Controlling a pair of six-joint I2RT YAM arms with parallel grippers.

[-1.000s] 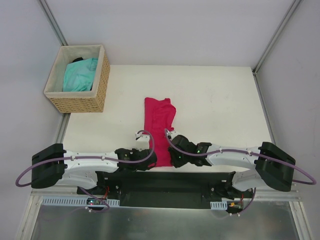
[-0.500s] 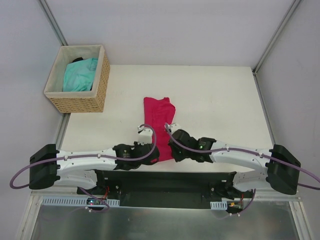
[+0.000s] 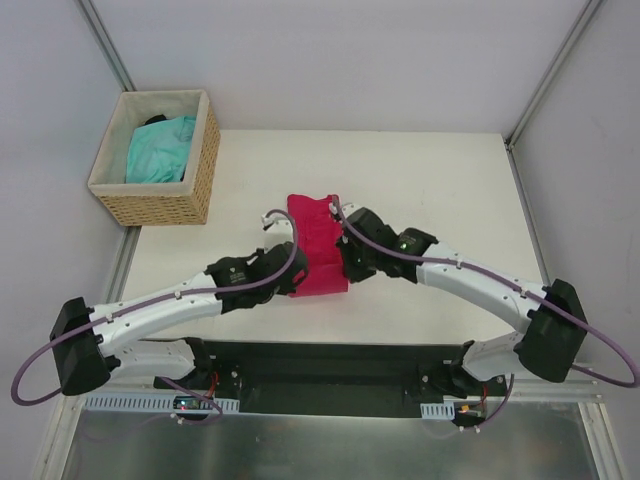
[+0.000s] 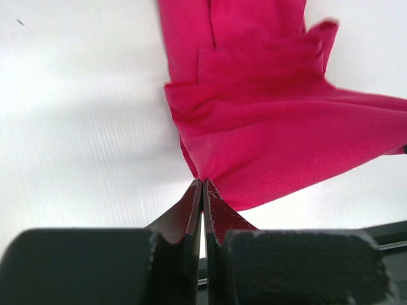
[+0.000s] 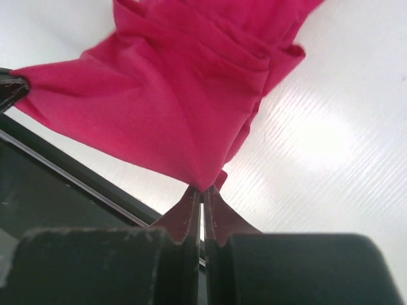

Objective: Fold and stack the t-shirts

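Observation:
The crimson-pink t-shirt (image 3: 318, 248) lies as a narrow strip in the middle of the white table, its near end lifted and doubled toward its far end. My left gripper (image 3: 298, 279) is shut on the near left corner of that shirt (image 4: 267, 121), the cloth pinched at the fingertips (image 4: 202, 184). On the near right corner, my right gripper (image 3: 343, 268) is shut too, with fabric (image 5: 178, 95) fanning out from its tips (image 5: 202, 189). The cloth hangs stretched between the two grips. The turquoise t-shirt (image 3: 160, 148) sits crumpled in the basket.
A woven wicker basket (image 3: 160, 208) stands at the table's back left corner. A black base rail (image 3: 330, 365) runs along the near edge under the arms. Grey walls with metal posts enclose the table on both sides.
Both grippers have carried the shirt's near end off the near edge and away toward the far end, shortening the shirt. The right gripper closed on the cloth at the start.

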